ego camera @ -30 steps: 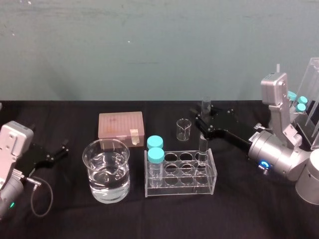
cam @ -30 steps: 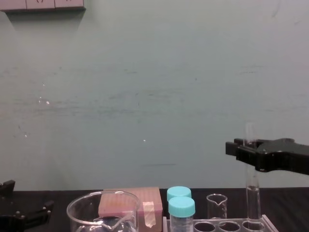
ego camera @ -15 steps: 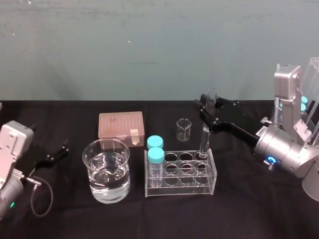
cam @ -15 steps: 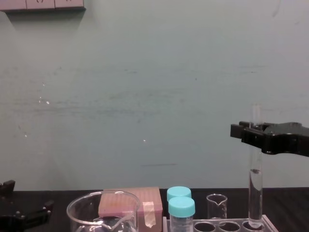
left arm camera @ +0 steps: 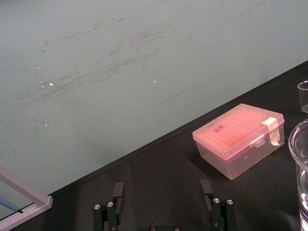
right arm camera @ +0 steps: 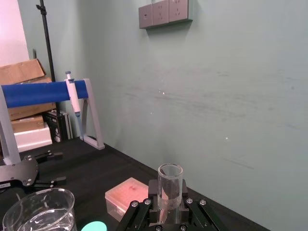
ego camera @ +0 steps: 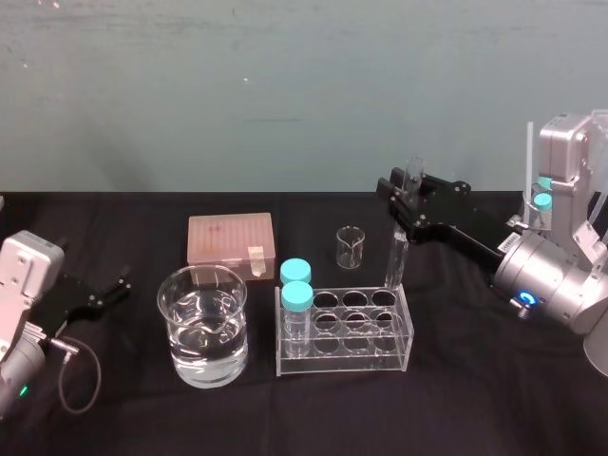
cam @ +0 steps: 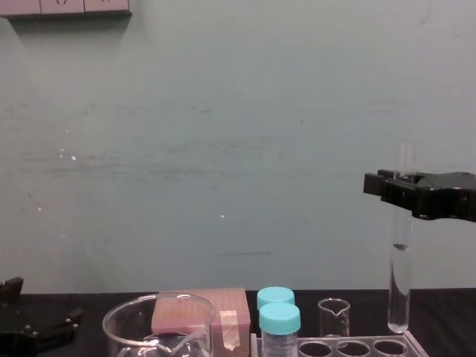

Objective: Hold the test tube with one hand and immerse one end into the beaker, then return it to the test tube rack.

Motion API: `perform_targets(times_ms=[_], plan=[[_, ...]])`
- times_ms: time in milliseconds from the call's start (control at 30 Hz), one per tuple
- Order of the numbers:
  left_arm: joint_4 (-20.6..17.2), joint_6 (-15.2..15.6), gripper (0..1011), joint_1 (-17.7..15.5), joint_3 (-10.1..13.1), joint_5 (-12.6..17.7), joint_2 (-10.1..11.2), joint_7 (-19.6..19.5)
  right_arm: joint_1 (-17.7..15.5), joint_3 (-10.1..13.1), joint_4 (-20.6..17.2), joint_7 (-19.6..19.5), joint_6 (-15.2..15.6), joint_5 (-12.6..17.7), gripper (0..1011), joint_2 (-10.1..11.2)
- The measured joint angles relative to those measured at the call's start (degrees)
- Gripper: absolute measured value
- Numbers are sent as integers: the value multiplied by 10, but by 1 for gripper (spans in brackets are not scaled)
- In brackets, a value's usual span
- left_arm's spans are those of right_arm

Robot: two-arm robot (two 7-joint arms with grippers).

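My right gripper point(ego camera: 404, 204) is shut on the upper part of the test tube point(ego camera: 396, 256), a long clear glass tube that hangs upright. In the chest view the test tube point(cam: 400, 268) holds a little liquid, and its rounded bottom hangs just above the back right holes of the test tube rack point(cam: 357, 346). The clear rack point(ego camera: 344, 353) stands at the table's middle. Left of it is the wide beaker point(ego camera: 203, 323), part full of water. The right wrist view shows the tube's open rim point(right arm camera: 170, 180) between the fingers. At the far left my left gripper point(left arm camera: 162, 202) rests open with nothing between its fingers.
Two teal-capped vials point(ego camera: 296, 296) stand in the rack's left end. A pink lidded box point(ego camera: 231, 239) and a small narrow beaker point(ego camera: 350, 247) sit behind the rack. A clear stand point(ego camera: 594, 161) rises at the right edge. A grey cable point(ego camera: 81, 380) loops by the left arm.
My right gripper has risen with the test tube, drawing its bottom up out of the rack's back right hole and drifting slightly right. The left arm has stayed put.
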Motion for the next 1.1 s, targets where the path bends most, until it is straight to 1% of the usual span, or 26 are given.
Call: perform_targets(times_ms=[433, 1100], plan=[[0, 0, 1000, 0, 0, 0, 0, 0, 2, 6, -2, -9, -6, 2, 241, 1], [0, 0, 1000, 0, 0, 0, 0, 0, 7, 7, 5, -10, -9, 0, 241, -3]])
